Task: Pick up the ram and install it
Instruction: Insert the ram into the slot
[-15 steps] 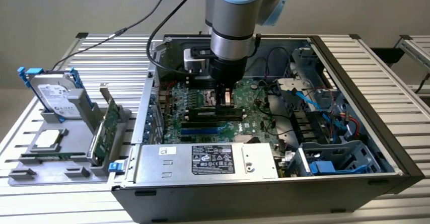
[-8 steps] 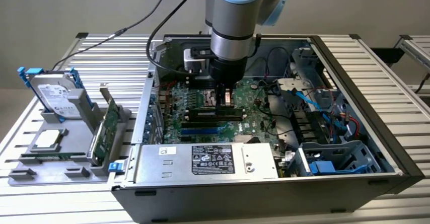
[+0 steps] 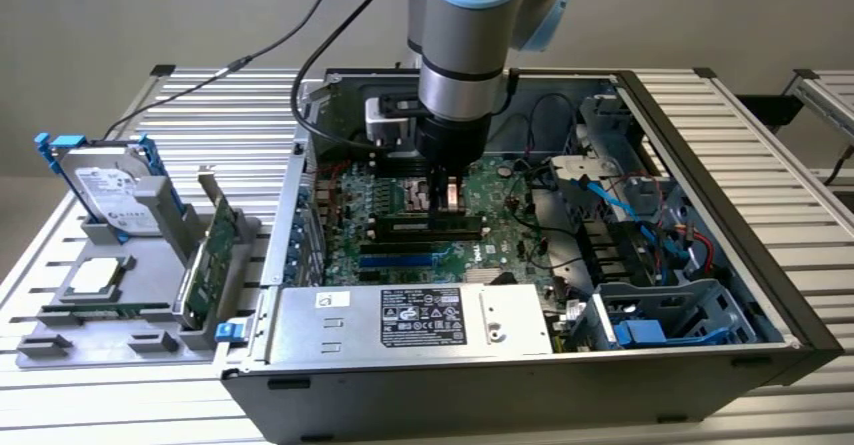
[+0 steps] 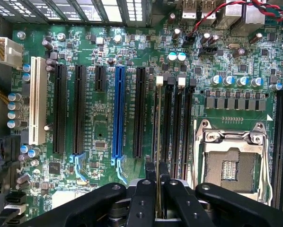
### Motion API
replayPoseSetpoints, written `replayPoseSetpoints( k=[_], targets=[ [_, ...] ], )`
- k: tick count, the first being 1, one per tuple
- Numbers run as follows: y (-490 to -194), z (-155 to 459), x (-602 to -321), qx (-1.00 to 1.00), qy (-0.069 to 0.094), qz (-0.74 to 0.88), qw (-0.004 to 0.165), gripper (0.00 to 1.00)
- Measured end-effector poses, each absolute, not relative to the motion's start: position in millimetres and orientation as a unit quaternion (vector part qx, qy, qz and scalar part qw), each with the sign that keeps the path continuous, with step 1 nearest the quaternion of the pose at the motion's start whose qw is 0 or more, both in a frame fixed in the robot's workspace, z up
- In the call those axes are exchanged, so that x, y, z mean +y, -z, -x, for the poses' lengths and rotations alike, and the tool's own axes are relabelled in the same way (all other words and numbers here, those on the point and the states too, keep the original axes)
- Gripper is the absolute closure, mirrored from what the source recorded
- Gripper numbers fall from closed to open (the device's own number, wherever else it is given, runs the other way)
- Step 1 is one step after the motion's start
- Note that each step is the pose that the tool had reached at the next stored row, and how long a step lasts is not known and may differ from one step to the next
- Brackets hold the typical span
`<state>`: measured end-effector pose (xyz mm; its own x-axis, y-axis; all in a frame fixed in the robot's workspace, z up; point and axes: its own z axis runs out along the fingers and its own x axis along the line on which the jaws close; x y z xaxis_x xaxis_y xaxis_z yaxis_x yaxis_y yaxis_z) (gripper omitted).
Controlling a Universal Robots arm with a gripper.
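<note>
1. At the exterior view's left lies a flat grey plastic tray (image 3: 100, 355). On it stands a silver hard drive (image 3: 114, 193) in a blue bracket; its white label carries print I cannot read. Beside the drive a tall green expansion card with a metal bracket (image 3: 214, 255) stands upright.
2. Next comes the open black-and-grey computer case (image 3: 467, 405). Along its near side sits a grey metal power supply box (image 3: 320, 325), whose black and white stickers are crowded with marks too small to read.
3. Beyond the box lies the green motherboard (image 3: 387, 250) (image 4: 103, 118), with a long blue expansion slot (image 4: 119, 113), a white one (image 4: 37, 99) and fine white lettering that stays illegible.
4. The grey and blue robot arm (image 3: 467, 35) reaches straight down into the case. Its black claw (image 3: 447, 180) (image 4: 158, 189) is drawn narrow, pinching the ram (image 3: 451, 197) (image 4: 159, 142) – a thin green stick seen edge-on in the wrist view.
5. The ram runs along the outermost black memory slot (image 4: 155, 127), which has a white latch (image 4: 159, 80) at its end – the slot farthest from the square metal processor socket (image 4: 229, 161). I cannot tell whether it touches the slot.
6. At the exterior view's right sits a blue plastic drive cage (image 3: 667, 320).
</note>
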<state>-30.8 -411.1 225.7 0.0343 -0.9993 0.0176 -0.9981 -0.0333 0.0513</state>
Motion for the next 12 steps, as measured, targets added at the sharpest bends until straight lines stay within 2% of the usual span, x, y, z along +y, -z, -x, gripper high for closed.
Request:
replayPoseSetpoints(
  k=[12],
  targets=[
    [-224.8,30.8,-411.0,-0.698,0.012,-0.715,0.024,0.86]
  ],
)
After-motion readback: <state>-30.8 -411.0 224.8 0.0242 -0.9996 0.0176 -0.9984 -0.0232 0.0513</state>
